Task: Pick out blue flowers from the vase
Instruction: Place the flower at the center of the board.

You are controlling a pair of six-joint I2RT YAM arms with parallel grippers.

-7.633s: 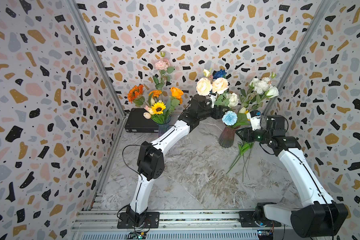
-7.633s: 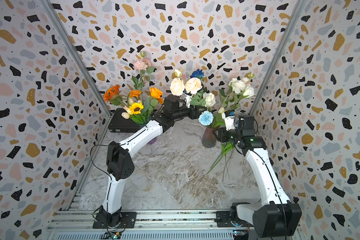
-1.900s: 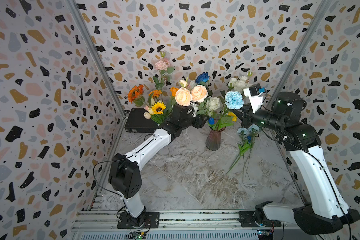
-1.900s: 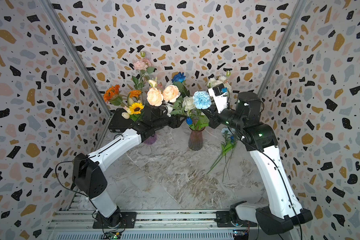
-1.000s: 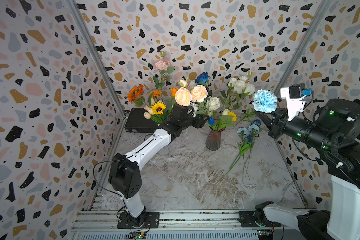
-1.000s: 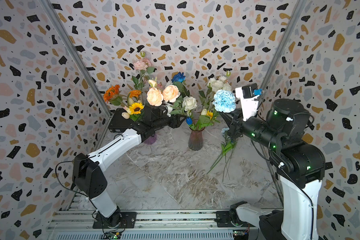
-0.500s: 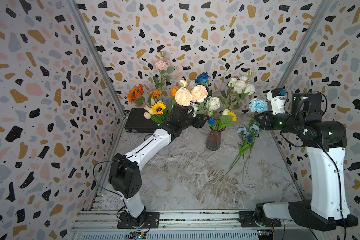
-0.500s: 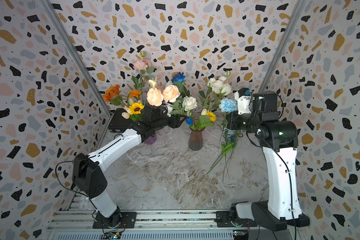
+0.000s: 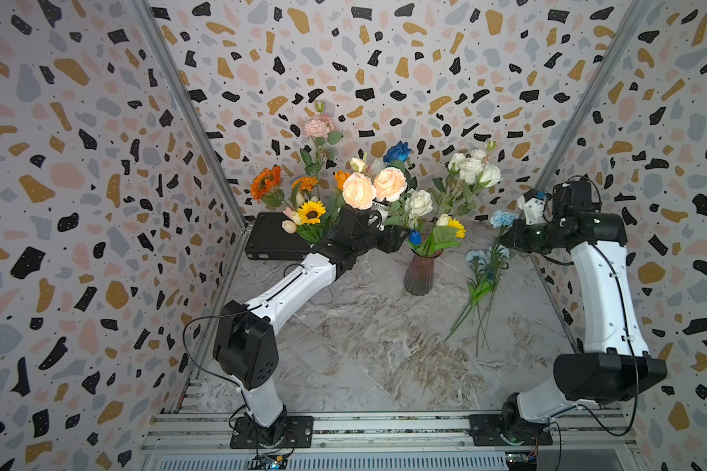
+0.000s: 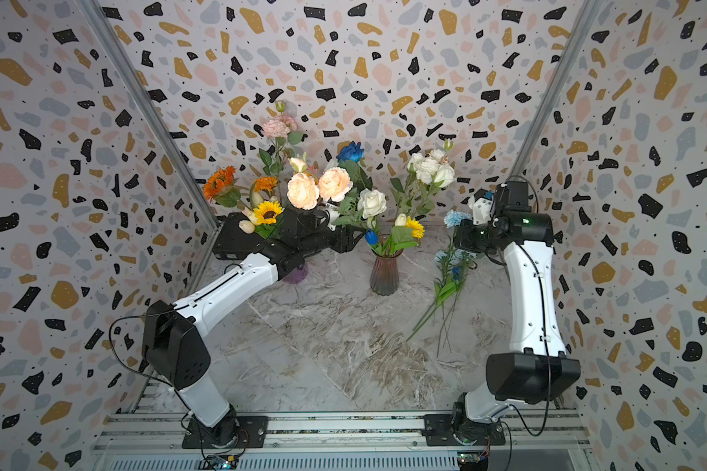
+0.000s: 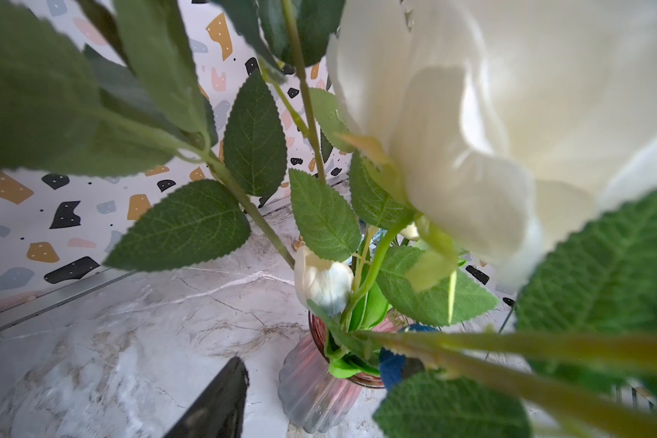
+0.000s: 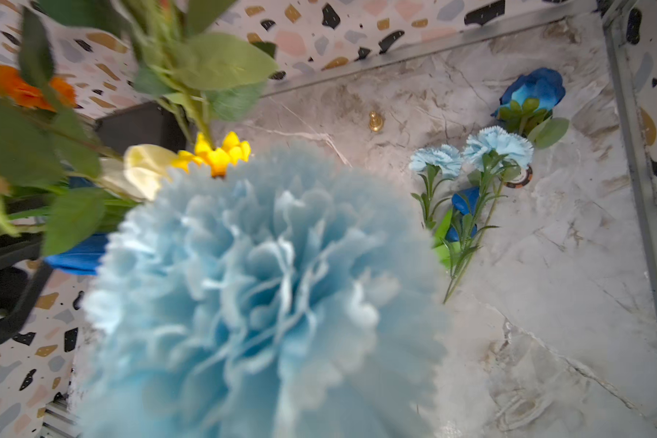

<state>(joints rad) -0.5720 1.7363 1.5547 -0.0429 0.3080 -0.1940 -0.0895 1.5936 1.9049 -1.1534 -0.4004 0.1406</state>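
Crowding left tool [image 9: 397, 243]: white rose [image 11: 509, 132], leaves [image 11: 255, 136]

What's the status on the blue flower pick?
Right gripper shut on a pale blue flower, by the blue flowers lying on the table. Left gripper beside the vase, grip unclear. Blue rose left in vase, peach roses close beside it.

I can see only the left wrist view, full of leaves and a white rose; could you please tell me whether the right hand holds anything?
Observer: Yes, the right hand is shut on the stem of a pale blue flower, held clear of the vase.
Operator: Thank you. Is anything lying outside the vase?
Observer: Several blue flowers lie together on the table beside the vase.
Operator: Is any blue flower high up in the vase?
Observer: A deep blue rose stands above the peach roses.
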